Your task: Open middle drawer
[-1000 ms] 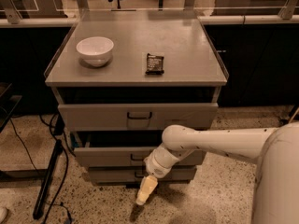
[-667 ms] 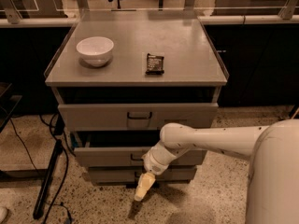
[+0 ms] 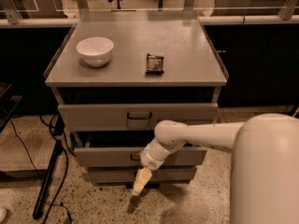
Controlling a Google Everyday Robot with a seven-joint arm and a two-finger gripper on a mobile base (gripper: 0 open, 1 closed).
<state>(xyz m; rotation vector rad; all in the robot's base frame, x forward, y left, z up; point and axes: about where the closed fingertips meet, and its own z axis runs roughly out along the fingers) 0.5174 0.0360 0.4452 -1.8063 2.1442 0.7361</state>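
Note:
The grey cabinet (image 3: pixel 135 76) has three drawer fronts. The middle drawer (image 3: pixel 100 157) stands slightly pulled out, with a dark gap above its front panel. Its small dark centre handle (image 3: pixel 134 157) is partly hidden behind my wrist. The top drawer (image 3: pixel 93 116) is above it and the bottom drawer (image 3: pixel 177 174) below. My gripper (image 3: pixel 140 182) hangs pointing down at the floor, just below the middle drawer's handle and in front of the bottom drawer's front. My white arm reaches in from the right across the middle drawer front.
A white bowl (image 3: pixel 95 50) and a dark snack bar (image 3: pixel 154 63) lie on the cabinet top. A black stand leg (image 3: pixel 49 181) and cables lie on the speckled floor at left. Dark counters stand behind.
My gripper has shifted slightly left along the drawer fronts. The drawers, bowl and snack bar have not visibly moved.

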